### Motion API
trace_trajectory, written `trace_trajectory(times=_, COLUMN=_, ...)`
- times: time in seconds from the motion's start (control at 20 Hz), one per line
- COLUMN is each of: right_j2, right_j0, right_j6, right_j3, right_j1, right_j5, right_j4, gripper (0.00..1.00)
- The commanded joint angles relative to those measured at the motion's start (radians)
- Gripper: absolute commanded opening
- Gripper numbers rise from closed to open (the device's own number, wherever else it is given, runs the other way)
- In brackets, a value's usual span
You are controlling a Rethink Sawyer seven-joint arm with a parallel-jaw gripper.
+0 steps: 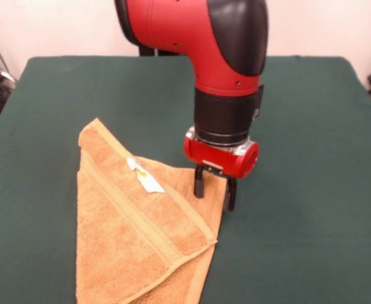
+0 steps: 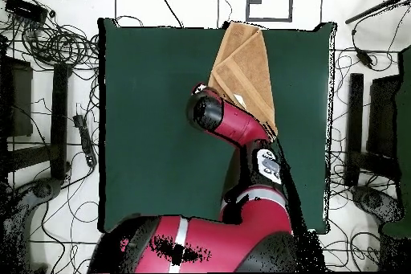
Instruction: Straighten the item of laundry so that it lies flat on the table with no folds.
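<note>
The orange-tan towel (image 1: 134, 234) lies on the green table (image 1: 58, 114), folded over itself into a rough triangle. A border band runs diagonally across it and the white tag (image 1: 146, 176) faces up. In the overhead view the towel (image 2: 245, 66) reaches the table's (image 2: 152, 126) top edge. My gripper (image 1: 214, 190) points straight down at the towel's right-hand corner. Its two black fingers (image 1: 199, 183) are apart, with towel cloth showing between them and the tips at cloth level. In the overhead view the arm (image 2: 233, 122) hides the gripper.
The towel's lower part runs off the bottom of the front view. Cables (image 2: 56, 46) and dark stands (image 2: 60, 118) lie on the floor on both sides of the table. The table's right edge (image 2: 327, 126) is well away from the towel.
</note>
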Motion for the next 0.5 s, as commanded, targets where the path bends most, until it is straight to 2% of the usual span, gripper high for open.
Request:
trace_trajectory(times=0.05, right_j2=0.126, right_j0=-0.151, right_j6=0.014, right_j3=-0.025, right_j1=0.207, right_j5=-0.087, right_j4=-0.117, gripper=1.00)
trace_trajectory(times=0.25, right_j2=0.190, right_j0=-0.185, right_j6=0.062, right_j3=0.026, right_j1=0.205, right_j5=-0.055, right_j4=-0.122, gripper=1.00)
trace_trajectory(times=0.5, right_j2=0.217, right_j0=-0.183, right_j6=0.130, right_j3=0.126, right_j1=0.144, right_j5=0.020, right_j4=-0.091, gripper=1.00)
